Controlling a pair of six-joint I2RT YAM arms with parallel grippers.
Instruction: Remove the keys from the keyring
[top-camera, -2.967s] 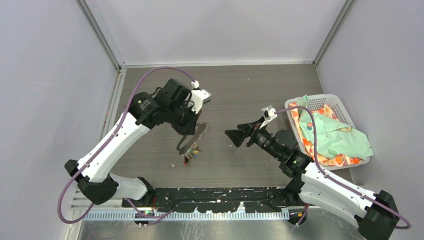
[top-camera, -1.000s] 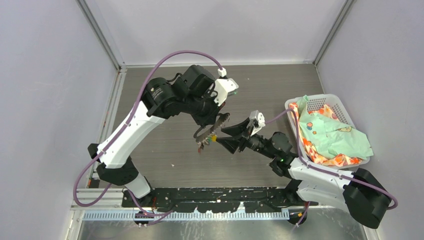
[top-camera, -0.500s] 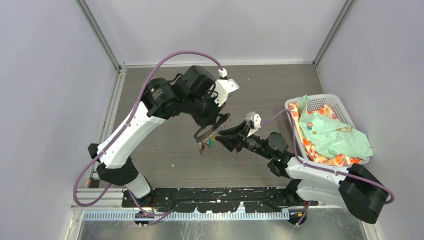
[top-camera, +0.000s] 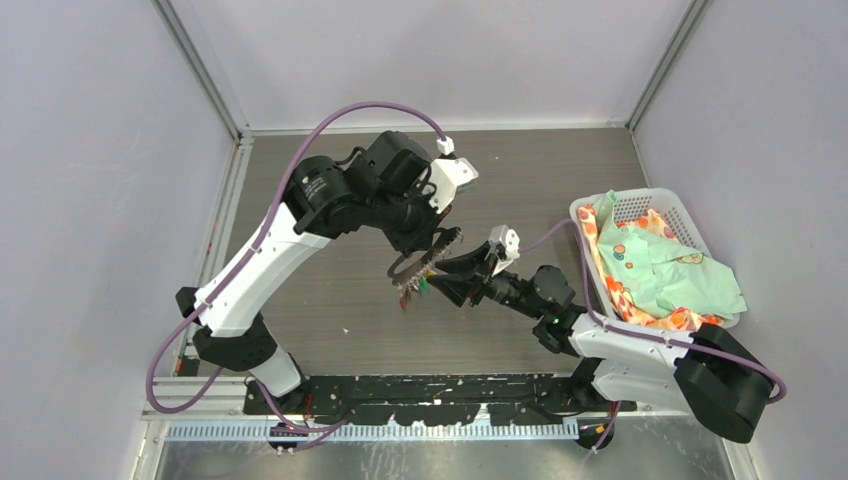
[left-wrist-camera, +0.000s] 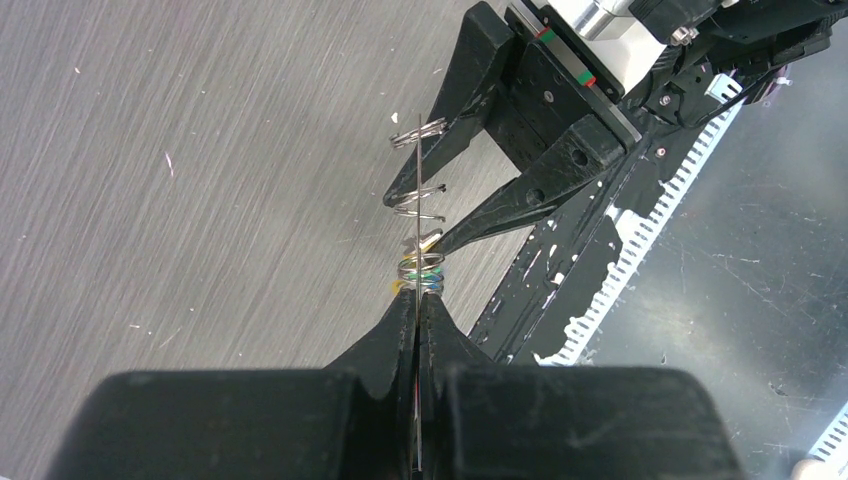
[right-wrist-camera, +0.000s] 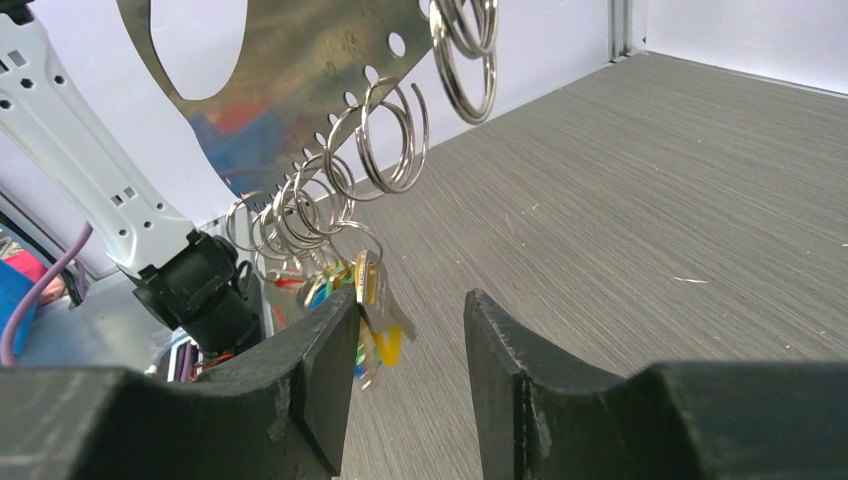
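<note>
right wrist view: right gripper part open, keys hang low middle of frame, just at edge of its gap. left gripper pinching keyring, held up off table. to do well: get one key inside gap, squeeze tight, pull slow and straight.

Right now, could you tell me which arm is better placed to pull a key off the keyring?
Likely the right: the right gripper is open at the hanging keys, while the left gripper is shut on the keyring.
</note>
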